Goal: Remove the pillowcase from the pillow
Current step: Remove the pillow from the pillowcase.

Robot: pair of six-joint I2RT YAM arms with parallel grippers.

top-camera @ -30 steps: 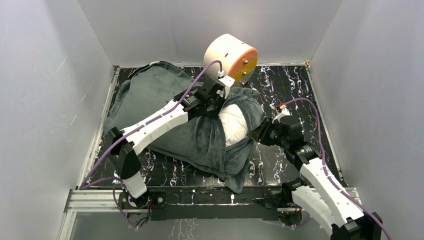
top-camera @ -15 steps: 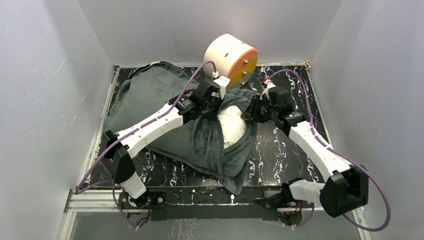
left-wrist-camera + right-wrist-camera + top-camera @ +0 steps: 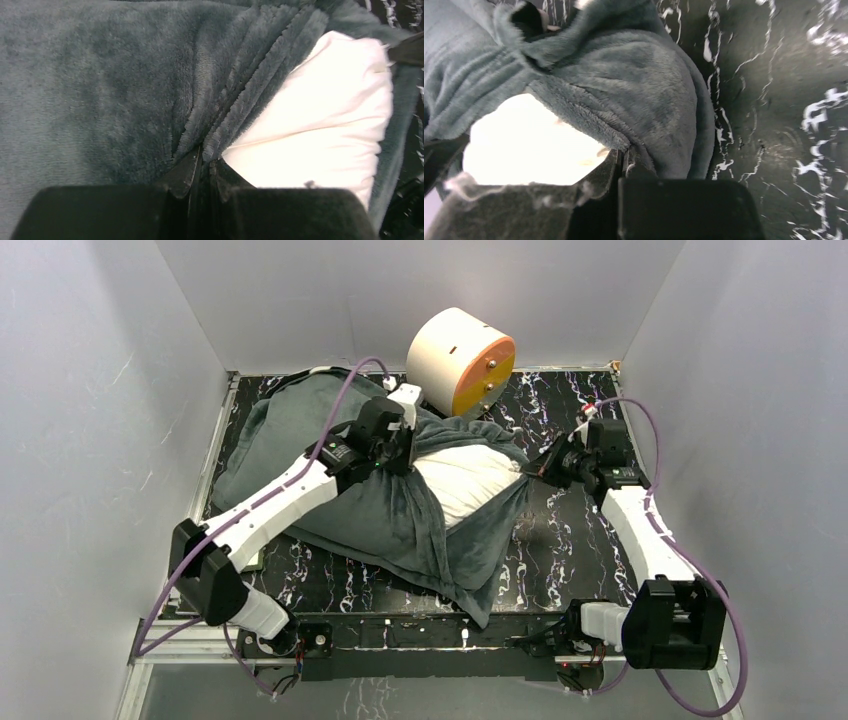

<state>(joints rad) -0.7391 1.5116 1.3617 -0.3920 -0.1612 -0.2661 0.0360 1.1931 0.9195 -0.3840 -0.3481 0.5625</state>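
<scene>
Both arms have shifted since half a second ago. The left gripper [image 3: 396, 448] has drawn back toward the left and far side, dragging a bunch of grey plush with it. The right gripper [image 3: 529, 472] has swung out to the right, off the far part of the opening, and its jaws have come together. More white shows between them than before.

Now the pillowcase [image 3: 300, 430] lies across the left and middle of the table [image 3: 585, 540], grey face up, and no stripes show. Its open mouth faces right. The pillow [image 3: 466, 480] is inside it, with its right end bulging out of the mouth, bare and plump.

The left gripper's jaws are pressed narrow on a gathered fold of pillowcase at the far left edge of the mouth. In the left wrist view the pleats run straight into the fingertips, just beside the white stuffing.

The right gripper's jaws are pinched tight on the rim of the pillowcase at the right side of the mouth. From above, the cloth is pulled into a small peak toward it. In the right wrist view the plush edge enters between the fingers, with the pillow to its left.

A cream and orange cylinder [image 3: 460, 358] stands at the far edge, just beyond the pillowcase.
</scene>
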